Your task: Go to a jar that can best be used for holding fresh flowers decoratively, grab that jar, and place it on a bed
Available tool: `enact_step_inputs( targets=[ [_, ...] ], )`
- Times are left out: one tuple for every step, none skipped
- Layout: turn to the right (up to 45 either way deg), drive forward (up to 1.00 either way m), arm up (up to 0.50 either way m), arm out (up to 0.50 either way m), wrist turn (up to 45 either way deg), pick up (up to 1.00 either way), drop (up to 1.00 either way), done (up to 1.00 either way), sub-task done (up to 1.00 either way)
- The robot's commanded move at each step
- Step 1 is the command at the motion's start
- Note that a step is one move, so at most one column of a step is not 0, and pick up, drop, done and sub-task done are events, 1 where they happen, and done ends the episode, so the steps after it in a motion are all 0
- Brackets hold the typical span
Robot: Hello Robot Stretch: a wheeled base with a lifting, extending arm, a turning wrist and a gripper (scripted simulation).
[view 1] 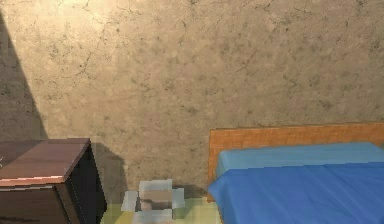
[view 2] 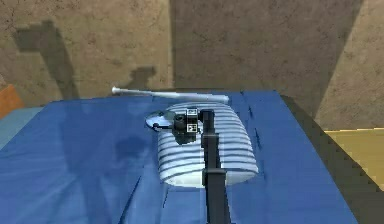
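the claw [view 2: 183,123] sits at the far end of the dark arm [view 2: 213,172], just left of the two small white squares [view 2: 205,118], over the far part of a grey-and-white striped pillow [view 2: 238,155]. how its fingers stand cannot be told, and with the pillow right behind it i cannot tell whether it holds anything. just left of the claw, at the pillow's far left edge, is a small pale blob [view 2: 157,122]; it is perhaps the task's jar, but its shape is too small to be sure, and whether it touches the claw is unclear.

the pillow lies on the blue cover of the bed [view 2: 80,170], near the middle. beyond it, close to the bed's far edge, a long pale bat [view 2: 170,95] lies flat along that edge, apart from the pillow. a mottled brown wall [view 2: 250,40] rises behind the bed.

in the forward view the bed [view 1: 300,185] fills the lower right corner with its orange headboard [view 1: 290,135] against the wall. a dark wooden nightstand [view 1: 50,175] stands at the lower left, and a small open box [view 1: 157,198] sits on the floor between nightstand and bed.
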Motion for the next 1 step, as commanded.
enact_step_inputs(
  targets=[
    [0.0,0.00,-0.32,0.00,0.0,0.00,0.00,0.00,0.00]
  ],
)
